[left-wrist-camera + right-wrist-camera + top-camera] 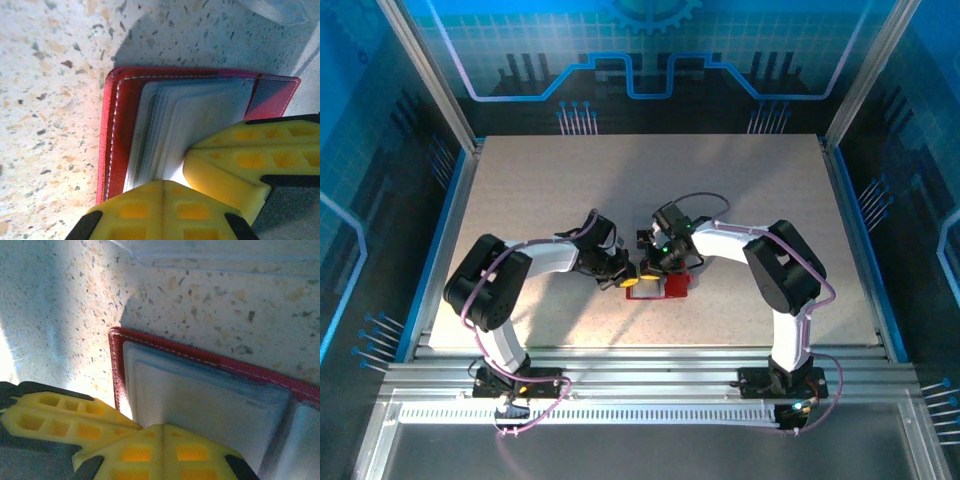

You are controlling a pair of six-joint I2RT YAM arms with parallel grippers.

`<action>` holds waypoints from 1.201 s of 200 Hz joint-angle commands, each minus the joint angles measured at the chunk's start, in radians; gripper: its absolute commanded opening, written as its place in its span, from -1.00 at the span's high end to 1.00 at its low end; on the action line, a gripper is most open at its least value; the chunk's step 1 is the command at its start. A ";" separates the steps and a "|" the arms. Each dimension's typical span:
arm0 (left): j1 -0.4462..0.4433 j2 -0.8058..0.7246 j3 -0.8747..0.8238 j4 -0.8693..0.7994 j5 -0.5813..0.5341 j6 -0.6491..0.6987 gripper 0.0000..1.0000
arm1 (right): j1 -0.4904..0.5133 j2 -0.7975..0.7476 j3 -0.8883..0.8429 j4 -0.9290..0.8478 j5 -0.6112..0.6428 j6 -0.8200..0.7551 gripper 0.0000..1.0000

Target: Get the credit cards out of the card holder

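Note:
The card holder (667, 287) lies open on the table, its red cover (111, 130) under a fan of pale grey pockets (200, 115). My left gripper (162, 184) is shut, and its yellow tip rests on the near edge of the pockets. My right gripper (162, 429) is also shut, its tip pressed on the top pocket (200, 405) beside the holder's red rim (116, 370). Both grippers meet over the holder, the left gripper (620, 279) just left of the right gripper (648, 270). The credit cards are hidden inside the pockets.
A clear plastic tray's edge (280, 10) lies just beyond the holder on the speckled table (50, 75); it shows again as the tray (225, 255). The blue enclosure walls (440, 200) bound the table's sides and back.

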 commanded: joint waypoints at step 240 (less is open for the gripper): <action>-0.009 0.031 0.040 -0.114 -0.024 0.036 1.00 | 0.052 -0.110 0.041 -0.283 0.202 -0.136 0.82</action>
